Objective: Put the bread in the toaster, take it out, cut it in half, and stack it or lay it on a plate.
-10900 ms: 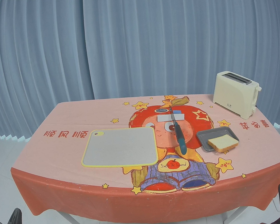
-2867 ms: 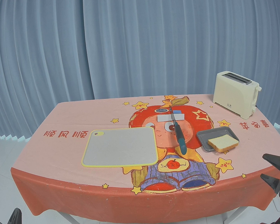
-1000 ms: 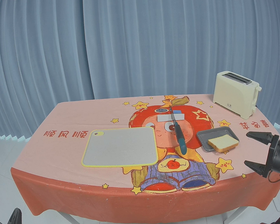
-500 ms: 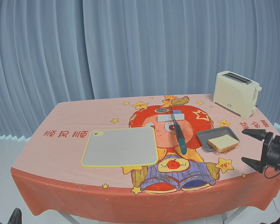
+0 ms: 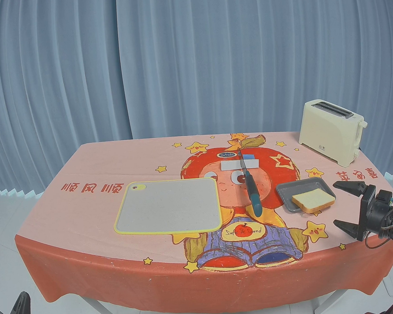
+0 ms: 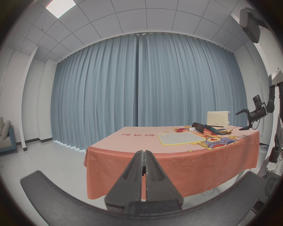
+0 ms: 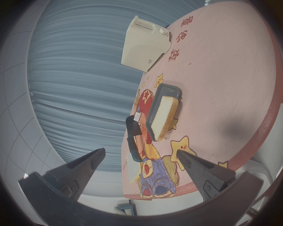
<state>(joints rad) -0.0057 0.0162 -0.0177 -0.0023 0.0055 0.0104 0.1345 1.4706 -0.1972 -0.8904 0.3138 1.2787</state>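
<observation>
Lying at your three o'clock: pale square bread slice [image 5: 313, 199], light, soft, crushable; pinch opposite crusts. Right gripper [image 5: 337, 203] fingers wide, left gripper [image 6: 144, 153] fingers together.

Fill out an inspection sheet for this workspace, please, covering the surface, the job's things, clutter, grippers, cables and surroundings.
Surface: table under a pink cartoon-print cloth.
Job's things: bread lies on the grey plate, at its near edge; toaster stands at the far right corner, and its slots look empty; knife stands on its edge between the plate and the cutting board, which is bare.
Clutter: a white strip under the knife's blade, perhaps tape.
Grippers: right gripper open, above the table's near right corner, short of the bread; left gripper shut, low, off the table.
Cables: a black cable loops under the right gripper's wrist.
Surroundings: blue-grey curtain, pale floor.
</observation>
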